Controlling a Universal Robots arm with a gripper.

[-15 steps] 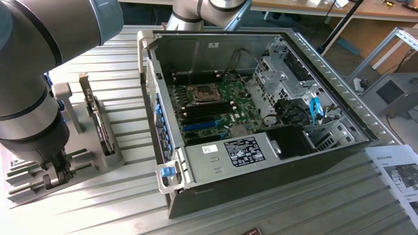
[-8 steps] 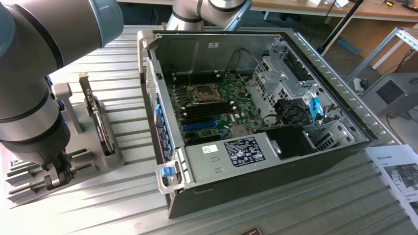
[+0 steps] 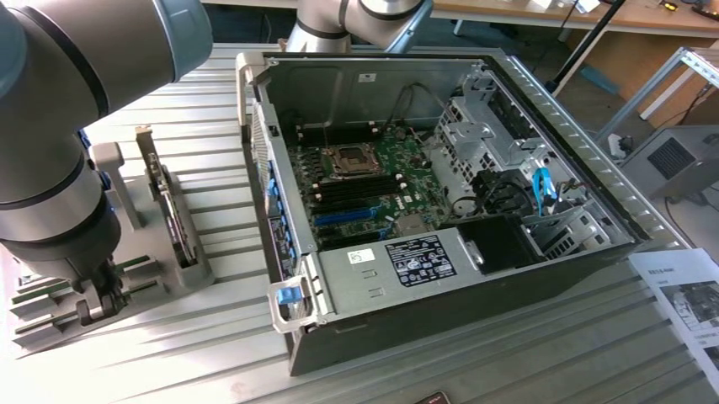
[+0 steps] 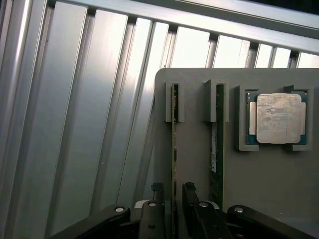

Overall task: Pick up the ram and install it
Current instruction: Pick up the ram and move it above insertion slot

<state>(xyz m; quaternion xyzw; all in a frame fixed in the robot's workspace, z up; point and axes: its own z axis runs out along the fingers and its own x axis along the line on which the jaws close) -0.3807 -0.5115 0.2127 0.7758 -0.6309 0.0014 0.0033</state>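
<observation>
Exterior high and oblique, wrist close above shared tray [image 4: 194, 144]

The thin ram stick [image 4: 174, 139] is dark green. The moulded plastic tray [image 4: 194, 99] is matte grey. The square CPU chip [image 4: 278, 118] is silvery, rimmed in teal. At the centre of the exterior view, the motherboard [image 3: 382, 168] is green with black slots. The ribbed metal table [image 3: 168, 118] is striped pale silver.

Ribbed metal table and what rests on it
The ribbed metal table [image 3: 202, 353] runs across the exterior view, its grooves catching the light; an open computer case [image 3: 450, 324] stands at the centre, a grey holder plate [image 3: 168, 282] lies at eight o'clock near the case, a printed paper sheet [image 3: 688, 307] lies at four o'clock, and a small dark object [image 3: 433, 397] sits at six o'clock, cut off by the edge
</observation>
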